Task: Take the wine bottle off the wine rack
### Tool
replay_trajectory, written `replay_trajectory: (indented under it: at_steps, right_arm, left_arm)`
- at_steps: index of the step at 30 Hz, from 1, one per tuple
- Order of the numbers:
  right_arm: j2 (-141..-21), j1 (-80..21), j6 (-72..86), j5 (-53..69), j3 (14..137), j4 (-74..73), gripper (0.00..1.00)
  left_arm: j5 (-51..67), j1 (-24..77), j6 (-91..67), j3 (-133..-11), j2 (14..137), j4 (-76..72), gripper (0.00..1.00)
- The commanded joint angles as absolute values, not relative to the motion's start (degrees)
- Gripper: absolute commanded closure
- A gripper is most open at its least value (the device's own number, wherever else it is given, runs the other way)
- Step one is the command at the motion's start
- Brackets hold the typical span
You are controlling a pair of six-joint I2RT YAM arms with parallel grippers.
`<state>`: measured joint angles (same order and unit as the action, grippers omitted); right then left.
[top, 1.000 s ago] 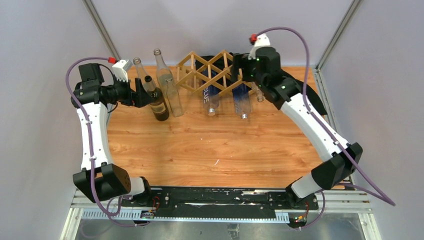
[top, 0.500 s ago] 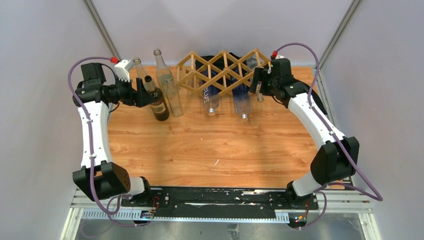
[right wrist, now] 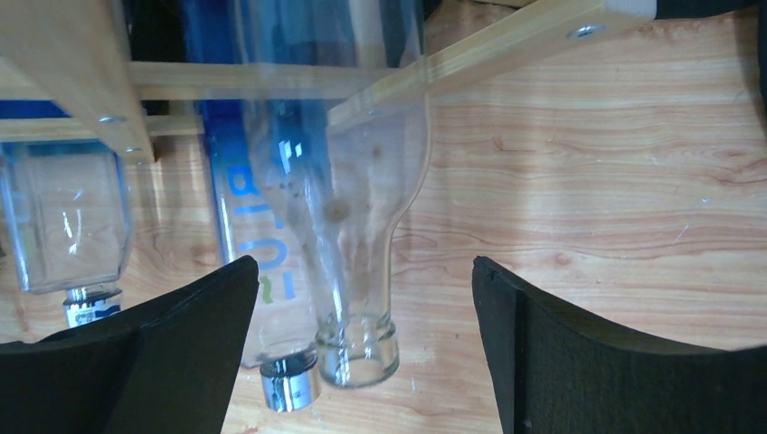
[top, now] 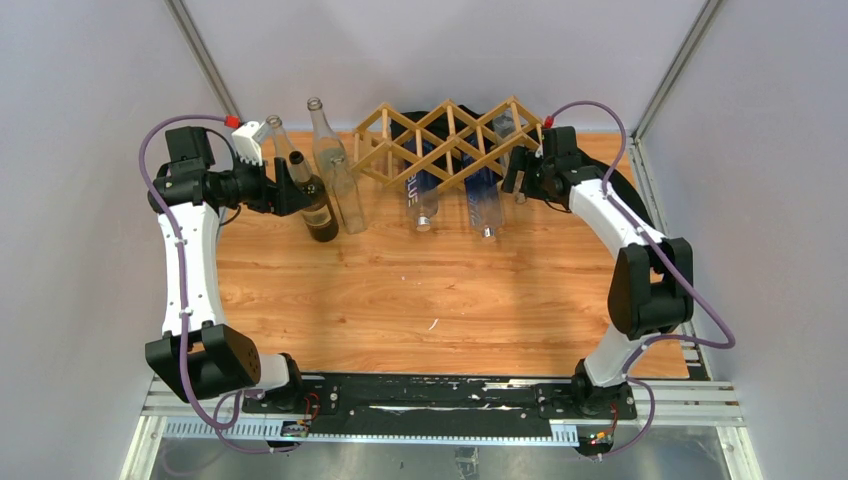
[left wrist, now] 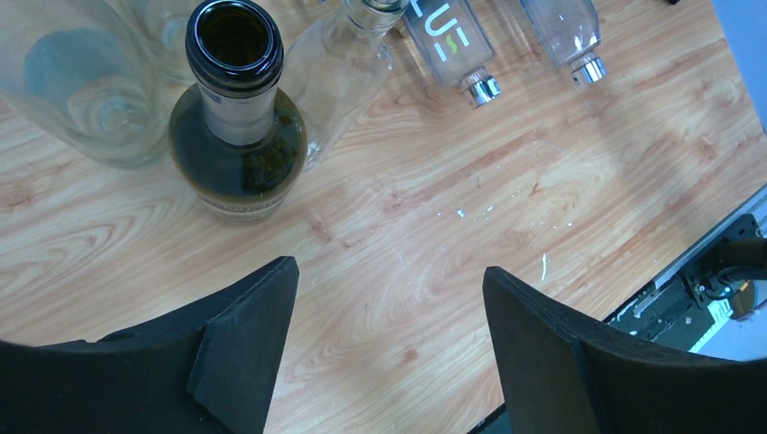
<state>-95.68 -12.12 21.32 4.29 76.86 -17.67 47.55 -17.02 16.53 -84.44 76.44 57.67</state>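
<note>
At the right end of the wine rack [top: 440,140], the right hand [top: 520,173], newly swung down from above, is straddling the neck of the racked clear wine bottle [right wrist: 366,217], fingers apart, seemingly ready to grip. The left hand [left wrist: 389,276] is waiting, fingers apart.

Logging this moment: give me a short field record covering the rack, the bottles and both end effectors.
rack: wine rack, standing at the far side of the table
in rack: two blue-labelled bottles and, at right end, clear glass bottle, necks toward the arms
off rack: dark bottle and clear upright bottles, standing left of rack
left end effector: open, empty, dark bottle ahead of it
right end effector: open, clear glass bottle's neck between its fingers, no contact visible
</note>
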Motion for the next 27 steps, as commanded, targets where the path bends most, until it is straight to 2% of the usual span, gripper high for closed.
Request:
replay_trajectory:
  at_steps: [1,10,23,27]
  right_arm:
    - [-98.57,-10.19,21.90,7.66,78.45,-14.90,0.10]
    - [-101.77,-9.59,22.08,10.14,79.54,-10.79,0.17]
    - [-102.39,-8.50,22.74,12.76,78.34,-7.62,0.42]
    - [-102.72,-8.28,22.94,13.35,77.67,-7.47,0.42]
  left_arm:
    - [48.58,-16.65,17.63,-84.41,75.12,58.27,0.21]
    - [48.45,-16.60,17.63,-84.47,75.82,58.27,0.21]
    - [48.35,-16.41,17.44,-84.46,75.97,58.27,0.23]
    - [48.35,-16.33,17.26,-84.78,75.70,58.27,0.24]
